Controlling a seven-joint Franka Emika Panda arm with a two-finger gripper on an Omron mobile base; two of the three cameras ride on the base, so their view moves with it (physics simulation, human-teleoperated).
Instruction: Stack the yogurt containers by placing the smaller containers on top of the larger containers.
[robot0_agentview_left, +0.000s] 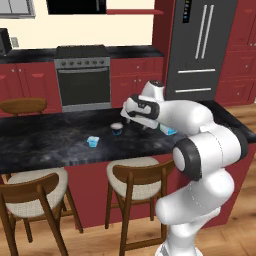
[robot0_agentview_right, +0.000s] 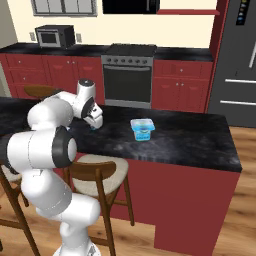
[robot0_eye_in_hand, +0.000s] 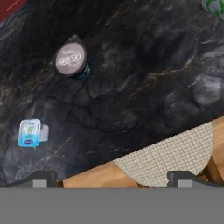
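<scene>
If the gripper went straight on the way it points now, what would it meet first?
Most likely bare black countertop. The open gripper looks down on the counter, with the dark teal cup and the light-blue tub both off to one side of its line. Depth is hard to judge.

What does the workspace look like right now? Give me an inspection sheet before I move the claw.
Surface: black marbled island counter, no spills seen.
Job's things: light-blue tapered tub and dark teal round cup stand apart on the counter; the pale blue-and-white boxy pack sits further right, nothing stacked on it.
Clutter: nothing seen.
Claw: claw open, empty, above the counter's near edge, touching nothing.
Cables: nothing seen.
Surroundings: two wooden stools in front of the island, a third behind it; oven, fridge, microwave, red cabinets.
</scene>
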